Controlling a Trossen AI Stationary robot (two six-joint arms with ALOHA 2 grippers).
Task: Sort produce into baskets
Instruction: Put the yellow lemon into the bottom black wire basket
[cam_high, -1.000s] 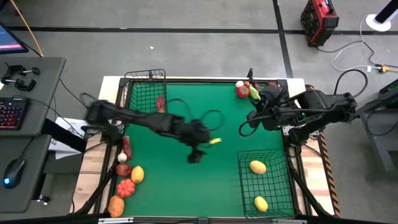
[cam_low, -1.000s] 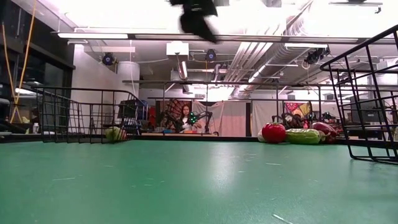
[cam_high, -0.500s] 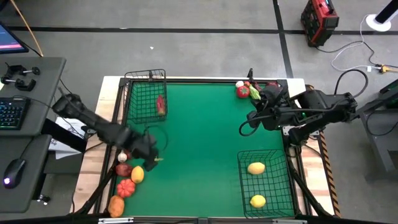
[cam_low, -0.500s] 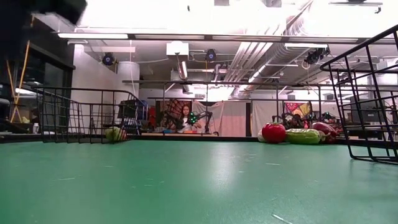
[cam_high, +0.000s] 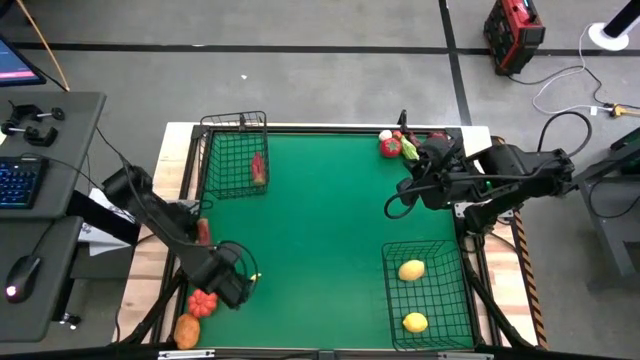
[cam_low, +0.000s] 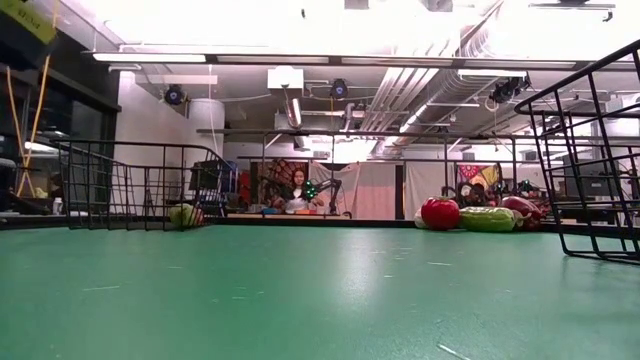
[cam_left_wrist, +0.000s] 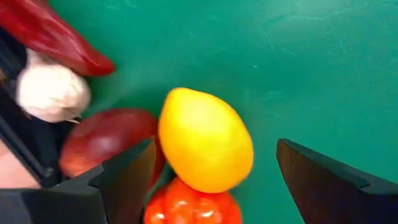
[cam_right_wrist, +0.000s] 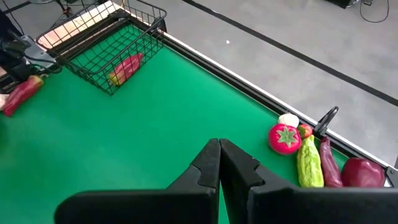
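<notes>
With its jaws wide, the left gripper (cam_left_wrist: 211, 171) straddles the yellow lemon (cam_left_wrist: 205, 139) crowded against the orange pepper (cam_left_wrist: 193, 204) and dark red fruit (cam_left_wrist: 106, 142), so closing could snag a neighbour, while the right gripper (cam_right_wrist: 219, 163) waits shut.

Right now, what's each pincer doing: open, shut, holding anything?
Left pincer: open, empty, poised around the yellow fruit.
Right pincer: shut, empty, above the table.

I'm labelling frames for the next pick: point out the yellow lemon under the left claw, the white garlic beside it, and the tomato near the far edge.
yellow lemon (cam_left_wrist: 205, 140), left wrist view, middle of its body.
white garlic (cam_left_wrist: 51, 93), left wrist view, its rounded bulb.
tomato (cam_right_wrist: 285, 138), right wrist view, its red top.
</notes>
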